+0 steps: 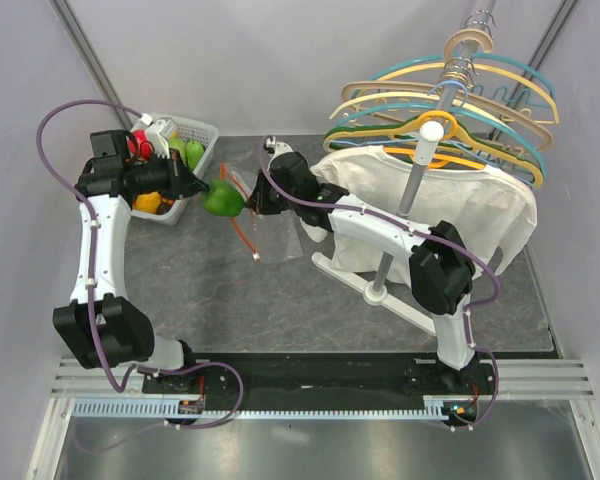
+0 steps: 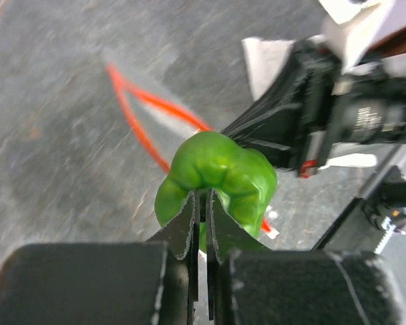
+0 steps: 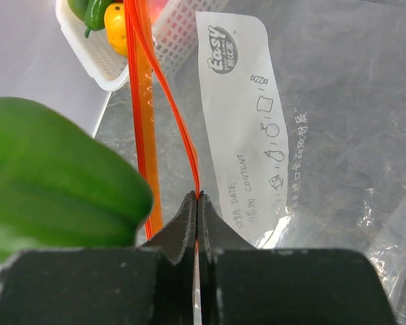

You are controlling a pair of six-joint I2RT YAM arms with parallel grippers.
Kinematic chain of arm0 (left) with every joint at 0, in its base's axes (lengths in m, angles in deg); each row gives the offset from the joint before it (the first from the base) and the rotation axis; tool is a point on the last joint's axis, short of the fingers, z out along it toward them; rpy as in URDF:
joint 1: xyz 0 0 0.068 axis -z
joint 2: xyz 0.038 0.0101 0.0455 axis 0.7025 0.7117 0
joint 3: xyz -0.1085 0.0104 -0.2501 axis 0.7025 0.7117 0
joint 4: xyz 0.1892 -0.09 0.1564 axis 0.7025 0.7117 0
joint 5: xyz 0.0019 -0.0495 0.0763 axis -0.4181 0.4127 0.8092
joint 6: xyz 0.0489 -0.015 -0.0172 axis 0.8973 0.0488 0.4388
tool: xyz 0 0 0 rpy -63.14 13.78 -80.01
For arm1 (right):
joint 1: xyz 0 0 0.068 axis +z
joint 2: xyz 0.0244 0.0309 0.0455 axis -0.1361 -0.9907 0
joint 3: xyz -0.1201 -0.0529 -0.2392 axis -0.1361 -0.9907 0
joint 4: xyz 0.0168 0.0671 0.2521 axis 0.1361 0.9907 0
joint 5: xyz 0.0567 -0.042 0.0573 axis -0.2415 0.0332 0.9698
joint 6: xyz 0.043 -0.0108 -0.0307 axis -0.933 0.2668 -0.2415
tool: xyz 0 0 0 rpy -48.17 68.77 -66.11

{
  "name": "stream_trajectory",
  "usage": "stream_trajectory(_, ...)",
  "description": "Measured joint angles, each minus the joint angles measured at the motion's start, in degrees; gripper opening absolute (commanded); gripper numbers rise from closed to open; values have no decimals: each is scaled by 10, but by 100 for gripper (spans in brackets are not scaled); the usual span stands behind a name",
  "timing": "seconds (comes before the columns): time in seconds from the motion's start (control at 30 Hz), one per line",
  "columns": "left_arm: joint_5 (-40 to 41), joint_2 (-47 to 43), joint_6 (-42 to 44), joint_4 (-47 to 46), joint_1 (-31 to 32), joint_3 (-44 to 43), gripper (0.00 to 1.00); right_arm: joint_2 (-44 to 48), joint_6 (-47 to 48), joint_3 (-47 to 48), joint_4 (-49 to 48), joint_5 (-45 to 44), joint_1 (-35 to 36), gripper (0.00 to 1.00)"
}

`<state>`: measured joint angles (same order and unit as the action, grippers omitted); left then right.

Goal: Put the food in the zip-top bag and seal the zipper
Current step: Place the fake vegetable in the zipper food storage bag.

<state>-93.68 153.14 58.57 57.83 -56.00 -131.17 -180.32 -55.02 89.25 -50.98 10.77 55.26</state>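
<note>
A green pepper, one piece of the food, is clamped at the tips of the left gripper. The fingers are pressed almost together on its near end, and the pepper bulges just beyond them. Past it, the left wrist view shows the red-orange zipper split into two strands that spread apart, so the bag mouth gapes. That view is motion-blurred, and the clear film itself cannot be made out there.

The right wrist view shows the zip-top bag better. It is crinkly clear plastic with a white printed label, stretching away ahead and to the right of the fingers. The right gripper is pinched tight on the zipper, on one strand only, with the other running apart to the left of its fingertips. The pepper fills the space just left of those fingers, cut off by the frame edge. Beyond the fingers, up and to the left, a white lattice basket holds a yellow piece and a dark green piece, both cropped.

Only the overhead view shows both arms. The left arm rises along the left side and bends right, with its gripper level and pointing at the right one. The right arm stretches diagonally up and left, and its gripper sits just beside the pepper. The bag trails from it over the grey table, and its outline is hard to trace. A rack of hangers and a white garment stand behind the right arm.
</note>
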Motion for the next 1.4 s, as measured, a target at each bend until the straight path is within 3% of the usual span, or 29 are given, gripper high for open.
stream_trajectory(0.33,110,1,0,4,4,13,2,0,-20,0,-11,24,-2,0)
stream_trajectory(0.73,236,-4,19,-2,102,14,2,0,-60,9,-52,69,-7,0)
stream_trajectory(0.87,243,-6,24,4,102,17,38,0,-75,9,-71,83,-7,0)
stream_trajectory(0.93,231,-5,33,20,102,16,46,0,-83,9,-80,90,-7,0)
stream_trajectory(0.97,224,-2,35,34,103,11,62,0,-87,9,-87,94,-7,0)
stream_trajectory(1.2,180,12,34,78,81,-29,72,0,-94,9,-99,102,-5,0)
stream_trajectory(1.4,160,49,13,65,-6,-171,72,0,-78,9,-79,66,-5,0)
